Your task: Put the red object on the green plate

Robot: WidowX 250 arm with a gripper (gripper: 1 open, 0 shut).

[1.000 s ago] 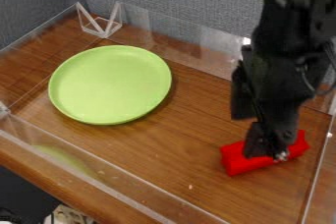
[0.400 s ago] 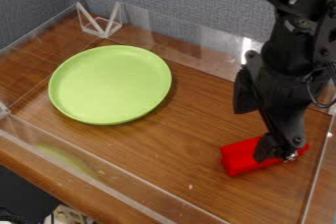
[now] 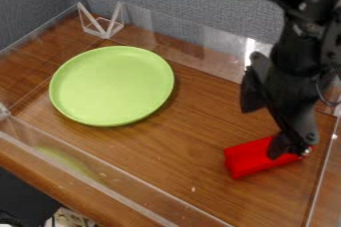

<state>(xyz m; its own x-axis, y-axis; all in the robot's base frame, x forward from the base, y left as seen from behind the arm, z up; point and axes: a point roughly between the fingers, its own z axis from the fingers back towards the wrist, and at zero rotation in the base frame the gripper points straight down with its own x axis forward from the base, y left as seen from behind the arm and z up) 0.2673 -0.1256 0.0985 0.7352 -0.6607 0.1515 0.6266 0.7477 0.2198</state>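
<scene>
The red object (image 3: 256,159), a bright red elongated block, lies flat on the wooden table at the front right. My gripper (image 3: 292,148) points steeply down over the block's right end. Its dark fingers are spread open and reach down to the block, hiding that end. I cannot tell whether they touch it. The green plate (image 3: 112,84), round and lime green, rests on the table at the left with nothing on it, well apart from the block and the gripper.
A clear acrylic wall (image 3: 200,37) runs around the wooden table, with its front edge close to the red block. A small clear acrylic bracket (image 3: 100,19) sits in the back left corner behind the plate.
The gripper has shifted right and a little higher along the red block, so more of the block's left part shows. Its fingers look wider apart. The block and plate have not moved.
</scene>
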